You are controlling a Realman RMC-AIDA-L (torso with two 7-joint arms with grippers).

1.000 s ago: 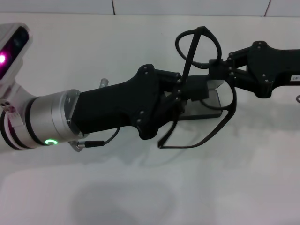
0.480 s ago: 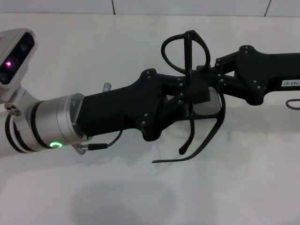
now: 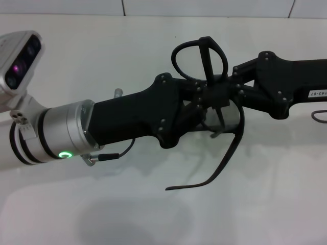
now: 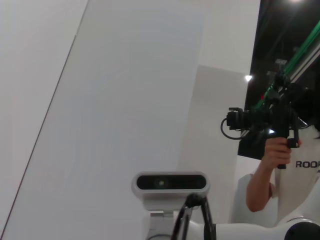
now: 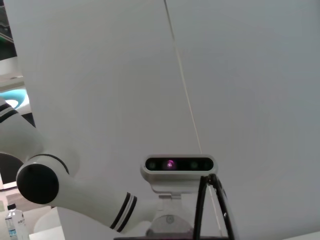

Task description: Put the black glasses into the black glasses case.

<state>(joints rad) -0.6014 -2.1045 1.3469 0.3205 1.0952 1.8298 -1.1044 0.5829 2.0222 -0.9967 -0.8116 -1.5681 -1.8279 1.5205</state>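
The black glasses hang in mid-air at the centre of the head view. One lens loop points away from me and one long temple arm trails down toward me. My right gripper comes in from the right and is shut on the frame by the bridge. My left gripper comes in from the left and its fingers are closed at the glasses, high above the black glasses case. The case lies under both grippers, with only a strip of grey lining showing. The glasses also show in the left wrist view and the right wrist view.
The white table spreads all around. A thin cable loops under my left wrist. A wire hook shows at the right edge. In the left wrist view a person stands far off holding a camera.
My right gripper has carried the glasses left, closer to the left gripper and over the case. The glasses have turned, and one temple arm now tucks in behind the grippers.
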